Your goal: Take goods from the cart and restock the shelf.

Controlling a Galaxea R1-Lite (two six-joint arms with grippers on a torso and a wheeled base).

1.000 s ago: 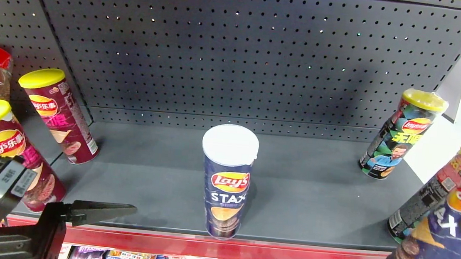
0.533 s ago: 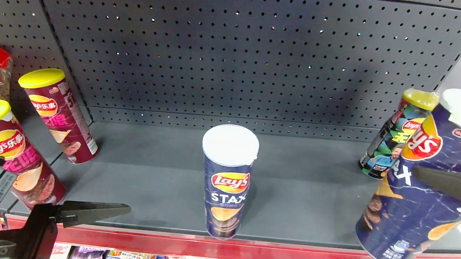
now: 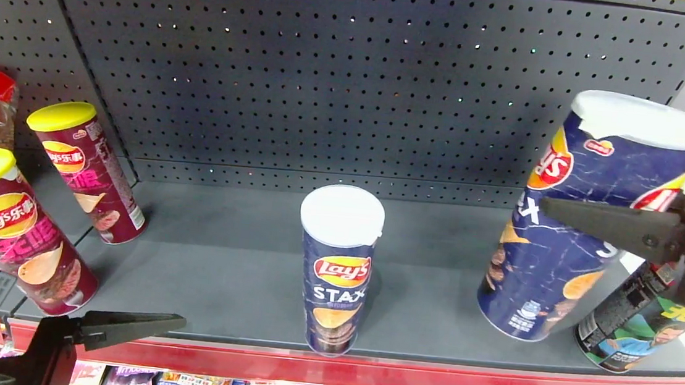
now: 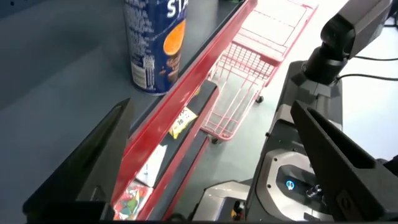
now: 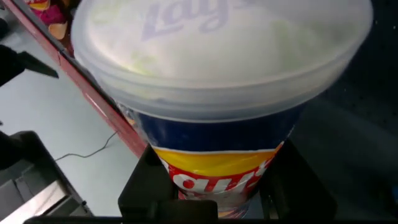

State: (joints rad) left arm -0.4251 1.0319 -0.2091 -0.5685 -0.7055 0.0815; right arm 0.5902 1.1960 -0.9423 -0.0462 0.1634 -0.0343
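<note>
The right gripper (image 3: 610,210) is clamped around a white-lidded blue chip can (image 3: 554,248), holding it tilted over the shelf (image 3: 447,276). A green-and-black can (image 3: 628,329) stands just below that gripper. The left gripper (image 4: 211,109) is spread apart, with another blue can (image 4: 152,43) standing ahead of it.
</note>
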